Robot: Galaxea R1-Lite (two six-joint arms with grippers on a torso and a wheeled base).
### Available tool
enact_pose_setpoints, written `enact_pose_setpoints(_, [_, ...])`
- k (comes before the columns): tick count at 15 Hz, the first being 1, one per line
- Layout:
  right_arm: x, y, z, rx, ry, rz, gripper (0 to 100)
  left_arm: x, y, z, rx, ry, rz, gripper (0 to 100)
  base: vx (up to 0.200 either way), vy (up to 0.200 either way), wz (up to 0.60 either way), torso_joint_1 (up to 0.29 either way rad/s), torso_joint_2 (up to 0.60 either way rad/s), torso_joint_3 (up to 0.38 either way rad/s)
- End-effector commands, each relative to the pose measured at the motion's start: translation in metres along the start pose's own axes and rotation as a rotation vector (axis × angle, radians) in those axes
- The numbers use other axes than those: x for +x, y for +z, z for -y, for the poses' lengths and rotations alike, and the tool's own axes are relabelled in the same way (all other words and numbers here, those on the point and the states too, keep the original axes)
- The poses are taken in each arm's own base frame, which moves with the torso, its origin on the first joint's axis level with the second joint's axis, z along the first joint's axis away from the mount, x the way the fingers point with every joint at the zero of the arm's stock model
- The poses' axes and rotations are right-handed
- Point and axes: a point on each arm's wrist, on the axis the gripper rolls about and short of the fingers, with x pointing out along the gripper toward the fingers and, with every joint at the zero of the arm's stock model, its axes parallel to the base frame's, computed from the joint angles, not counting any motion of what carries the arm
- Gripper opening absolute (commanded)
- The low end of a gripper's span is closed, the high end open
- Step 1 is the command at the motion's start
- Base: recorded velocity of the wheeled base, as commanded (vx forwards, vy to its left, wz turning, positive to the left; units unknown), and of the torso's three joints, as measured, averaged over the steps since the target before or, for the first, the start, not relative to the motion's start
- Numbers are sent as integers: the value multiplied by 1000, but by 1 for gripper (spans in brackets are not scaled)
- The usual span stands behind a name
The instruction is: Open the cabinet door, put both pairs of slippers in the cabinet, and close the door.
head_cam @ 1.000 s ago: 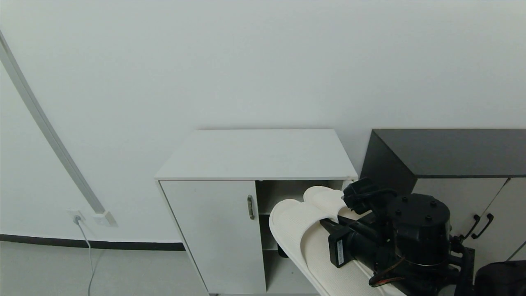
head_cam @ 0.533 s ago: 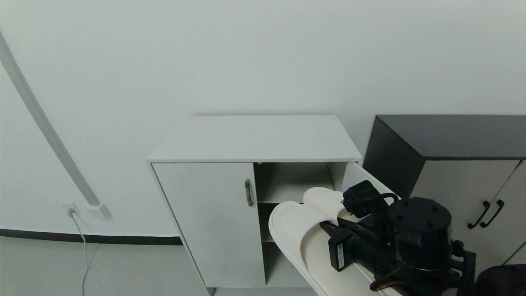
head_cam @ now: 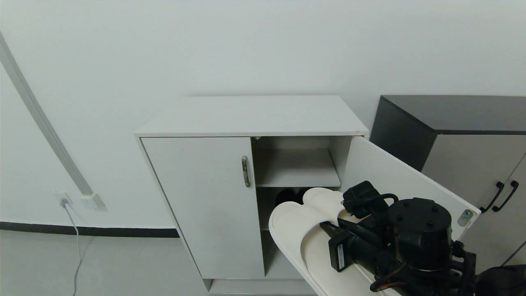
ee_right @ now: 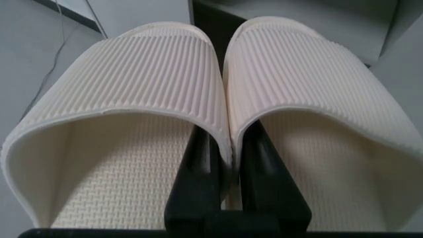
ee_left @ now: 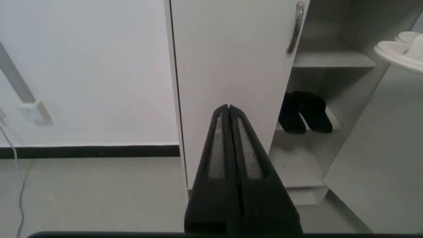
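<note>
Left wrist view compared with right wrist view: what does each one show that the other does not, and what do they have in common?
Left wrist view: the left gripper, fingers pressed together and holding nothing, the closed left door with its handle, and black slippers on a lower shelf. Right wrist view: the right gripper from close by, its fingers clamping the touching inner walls of the cream slippers. Shared: the cream slippers, whose toes reach the edge of the left wrist view.
</note>
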Motion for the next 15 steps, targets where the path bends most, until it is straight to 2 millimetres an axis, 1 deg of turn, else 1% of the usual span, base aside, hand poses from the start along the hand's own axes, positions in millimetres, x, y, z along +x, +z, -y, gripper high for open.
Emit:
enact_pose_setpoints(1, [1,-1,0,-1,0,-1,0,0,0,0,-1,0,1,0,0,0,0,-163,491,320])
enact_pose_setpoints(9, [1,-4,-1,-2,3,3,0,0,0,0,-1,0,-1,0,0,0,0,-129,470,338])
enact_pose_setpoints(15, [3,-6,-1,-2,3,1,0,0,0,0,0,0,-1,0,0,0,0,-50,422,373])
